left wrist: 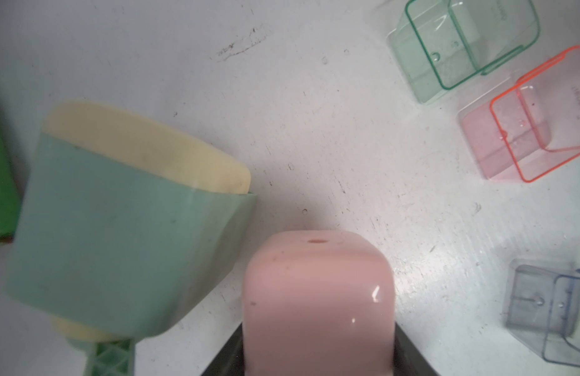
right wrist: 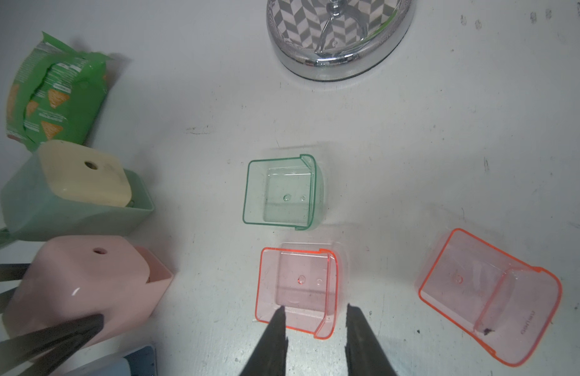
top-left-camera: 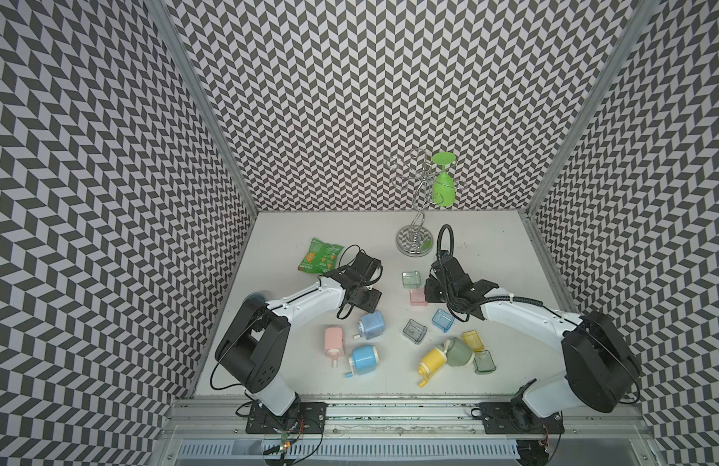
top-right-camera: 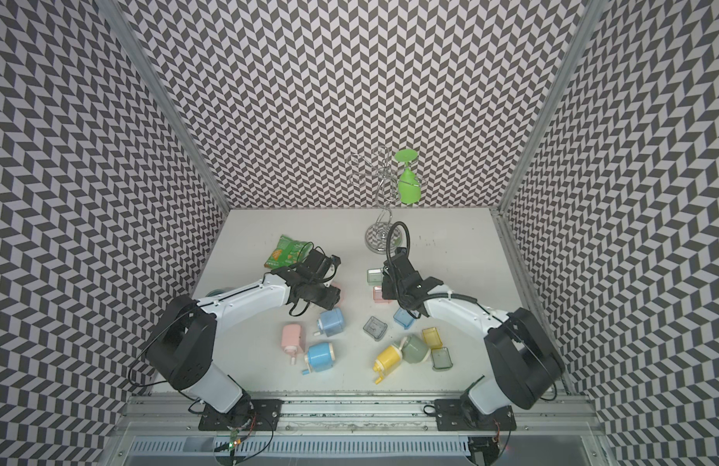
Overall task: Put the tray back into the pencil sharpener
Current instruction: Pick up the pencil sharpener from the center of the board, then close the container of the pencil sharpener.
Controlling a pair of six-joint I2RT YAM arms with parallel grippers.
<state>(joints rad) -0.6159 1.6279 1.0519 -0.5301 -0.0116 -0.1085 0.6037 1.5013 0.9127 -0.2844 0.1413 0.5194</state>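
Left gripper [left wrist: 318, 364] is clenched on the pink sharpener [left wrist: 318, 293] on the tabletop [right wrist: 412, 146]. In a top view, a pink tray [top-right-camera: 379, 296] lies at the sharpener's three o'clock, apart. The right gripper [right wrist: 315, 312] hovers over its rim, jaws parted.

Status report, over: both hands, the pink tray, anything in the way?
Left hand shut on pink sharpener. Right hand open, straddling wall of pink tray, tray lying on table. Green sharpener close beside pink sharpener; green tray beside pink tray.
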